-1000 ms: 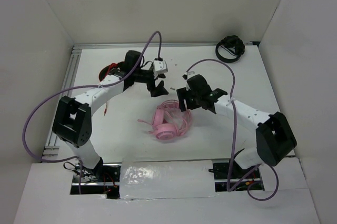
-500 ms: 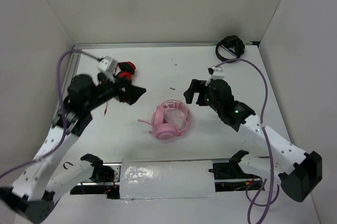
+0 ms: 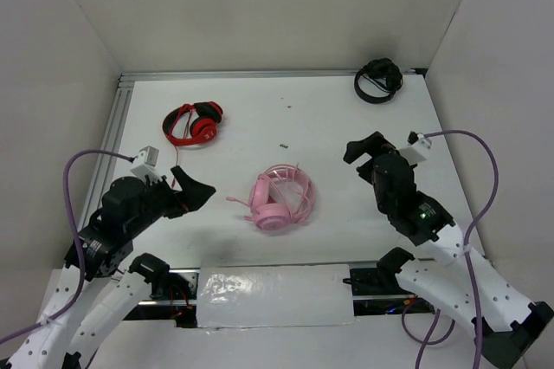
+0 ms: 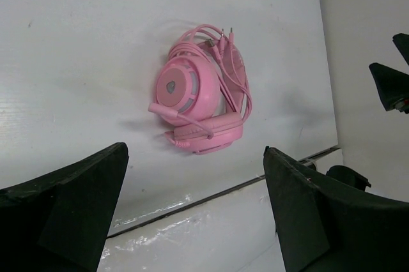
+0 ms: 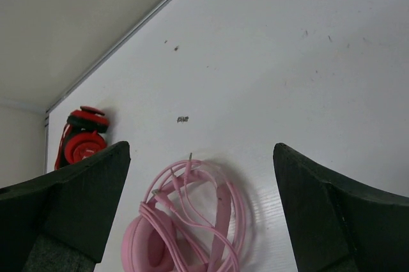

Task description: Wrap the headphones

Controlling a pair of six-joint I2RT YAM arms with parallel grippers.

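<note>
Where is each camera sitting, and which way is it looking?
Top external: high above and behind the arms, looking down on the table; both arms show, with left gripper and right gripper either side of the pink headphones.
Left wrist: on the left arm, looking down at the pink headphones; its two black fingers fill the bottom corners.
Right wrist: on the right arm, looking across the table toward the red headphones; its fingers show low too.
Shared: all three views show the pink headphones.

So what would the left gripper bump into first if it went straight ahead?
Probably the pale-pink over-ear headphones; they lie centred ahead of the open left gripper, nothing between, though depth is unclear.
</note>
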